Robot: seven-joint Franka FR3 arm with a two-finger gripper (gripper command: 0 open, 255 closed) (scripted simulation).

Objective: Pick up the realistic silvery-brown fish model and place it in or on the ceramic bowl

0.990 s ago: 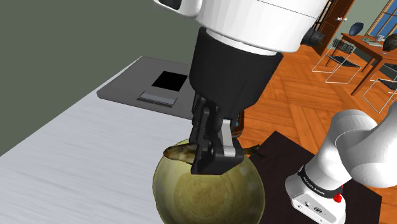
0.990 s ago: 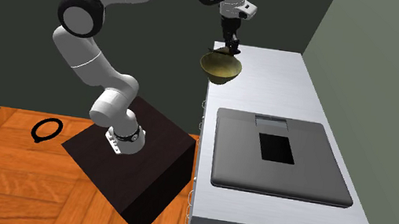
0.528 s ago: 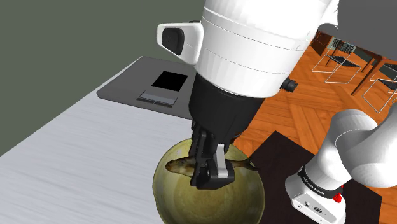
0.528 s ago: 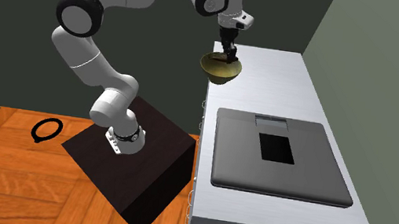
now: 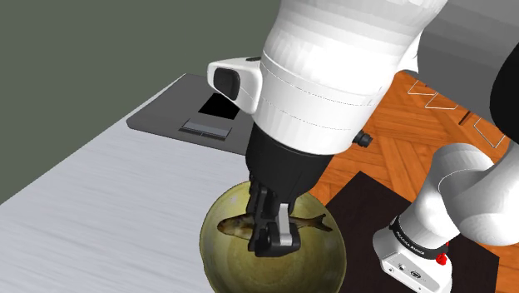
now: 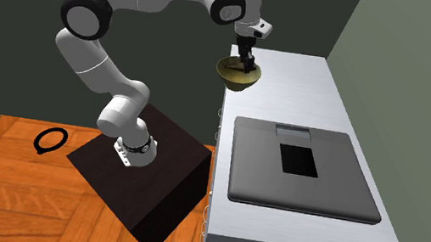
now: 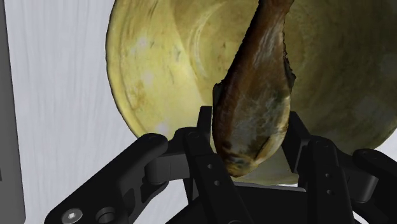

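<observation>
A silvery-brown fish (image 5: 235, 225) hangs level between the fingers of my black gripper (image 5: 273, 241), which is shut on its middle. Head and tail stick out to either side. The fish is down inside the olive-yellow bowl (image 5: 231, 268), below the rim, and I cannot tell whether it touches the bottom. In the wrist view the fish (image 7: 257, 95) runs away from the gripper (image 7: 251, 137) over the bowl's hollow (image 7: 172, 57). The second exterior view has the gripper (image 6: 248, 63) dipped into the bowl (image 6: 236, 78) at the counter's far corner.
The bowl stands on a pale grey counter (image 5: 100, 200), close to its edge above the wooden floor. A flat dark grey appliance (image 6: 306, 171) covers the counter's middle. My dark stand (image 6: 147, 171) sits beside the counter, and a black ring (image 6: 51, 140) lies on the floor.
The gripper has come down with the fish, from above the bowl's rim to inside the bowl. The grip has not changed.
</observation>
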